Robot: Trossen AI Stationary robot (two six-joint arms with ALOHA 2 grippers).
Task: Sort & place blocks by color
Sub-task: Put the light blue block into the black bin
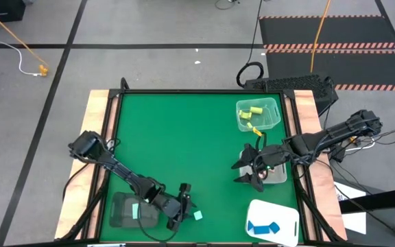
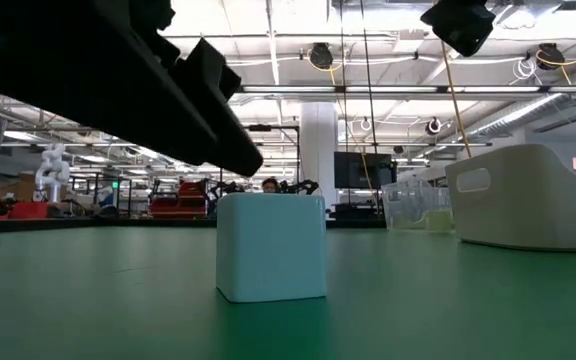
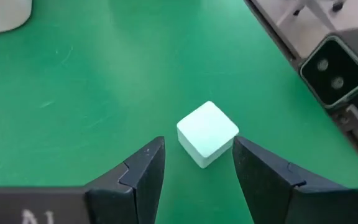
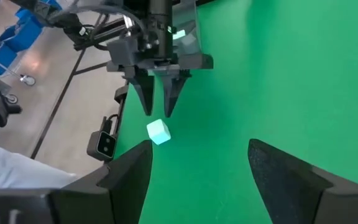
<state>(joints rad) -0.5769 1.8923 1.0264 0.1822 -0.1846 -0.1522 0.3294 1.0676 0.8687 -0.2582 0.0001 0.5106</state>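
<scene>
A mint green cube sits flat on the green table near its near edge, also seen in the high view and the low view. My left gripper is open just behind the cube, one finger off each side, touching nothing; in the high view it lies next to a dark tray holding another mint block. My right gripper hovers open at the table's right side. Yellow blocks lie in a clear tray; blue blocks lie in a white tray.
An opaque white bin lies under the right arm. The low-view camera is mounted on the table's near edge close to the cube. The right wrist view shows my left gripper above the cube. Bare green mat fills the table's middle.
</scene>
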